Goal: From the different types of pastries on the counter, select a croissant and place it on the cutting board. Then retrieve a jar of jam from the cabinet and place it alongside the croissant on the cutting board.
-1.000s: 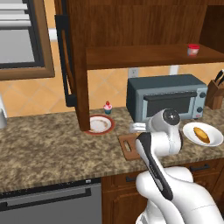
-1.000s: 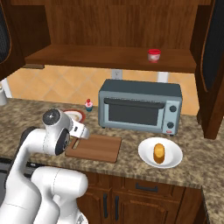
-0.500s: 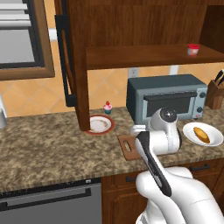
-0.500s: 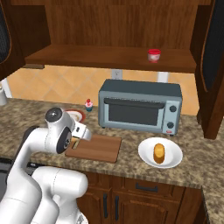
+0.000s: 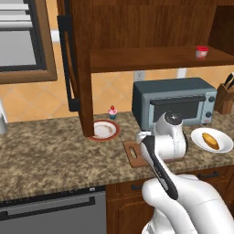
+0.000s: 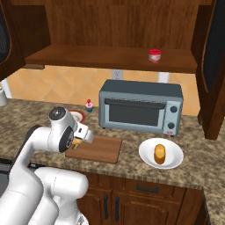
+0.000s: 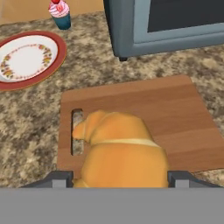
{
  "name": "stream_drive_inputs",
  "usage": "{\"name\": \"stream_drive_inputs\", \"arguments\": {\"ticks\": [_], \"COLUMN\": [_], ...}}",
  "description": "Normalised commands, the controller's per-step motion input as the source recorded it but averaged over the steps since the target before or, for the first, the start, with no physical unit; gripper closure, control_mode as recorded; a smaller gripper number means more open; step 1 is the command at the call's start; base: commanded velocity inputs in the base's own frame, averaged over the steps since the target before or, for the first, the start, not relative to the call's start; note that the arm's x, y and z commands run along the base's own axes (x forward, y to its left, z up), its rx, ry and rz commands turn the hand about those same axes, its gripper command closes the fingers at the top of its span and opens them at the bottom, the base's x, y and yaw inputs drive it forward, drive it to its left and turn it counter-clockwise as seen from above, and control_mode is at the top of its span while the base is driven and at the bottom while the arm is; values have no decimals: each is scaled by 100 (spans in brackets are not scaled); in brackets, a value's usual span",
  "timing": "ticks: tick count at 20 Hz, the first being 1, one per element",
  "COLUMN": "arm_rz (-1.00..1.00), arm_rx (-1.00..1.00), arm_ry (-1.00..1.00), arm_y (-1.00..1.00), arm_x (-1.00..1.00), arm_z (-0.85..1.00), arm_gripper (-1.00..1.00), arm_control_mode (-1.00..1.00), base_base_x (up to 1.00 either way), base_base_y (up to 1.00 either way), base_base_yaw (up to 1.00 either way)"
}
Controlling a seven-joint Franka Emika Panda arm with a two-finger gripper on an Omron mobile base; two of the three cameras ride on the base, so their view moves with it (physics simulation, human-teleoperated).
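My gripper (image 7: 120, 178) is shut on the croissant (image 7: 120, 153), a golden curved pastry held just over the slot-handle end of the cutting board (image 7: 175, 118). From the right base view the croissant (image 6: 77, 142) hangs at the left end of the board (image 6: 103, 149), under the hand. The jar of jam (image 5: 201, 51) with its red lid stands on the shelf of the open cabinet (image 5: 137, 27), also seen as the jar (image 6: 154, 55) above the oven. The pink cupcake (image 7: 60, 11) stands on the counter (image 5: 45, 151) behind the board.
A grey toaster oven (image 5: 173, 103) stands right behind the board. A red-rimmed plate (image 7: 26, 57) lies left of it. A white plate (image 6: 173, 160) to the right holds the oblong pastry (image 6: 160, 153). The cabinet door (image 5: 80, 68) hangs open with its black handle.
The hand has shifted very slightly over the board's handle end, still holding the croissant. Nothing else has moved.
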Motion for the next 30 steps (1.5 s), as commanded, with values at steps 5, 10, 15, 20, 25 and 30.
{"name": "stream_drive_inputs", "arguments": {"ticks": [5, 10, 15, 20, 25, 30], "arm_rz": [0, 0, 1, 0, 1, 0], "arm_rx": [-15, -7, -2, 2, 22, 6], "arm_ry": [-28, -27, -15, -2, 0, -1], "arm_y": [0, 0, -1, -8, -43, -26], "arm_x": [0, 0, 0, 0, 0, 0], "arm_z": [-92, -97, -100, -100, -100, -76], "arm_gripper": [100, 100, 100, 100, 100, 100], "arm_control_mode": [-100, -100, -100, -100, -100, -100], "base_base_x": [0, 0, 0, 0, 0, 0], "base_base_y": [0, 0, 0, 0, 0, 0], "base_base_yaw": [0, 0, 0, 0, 0, 0]}}
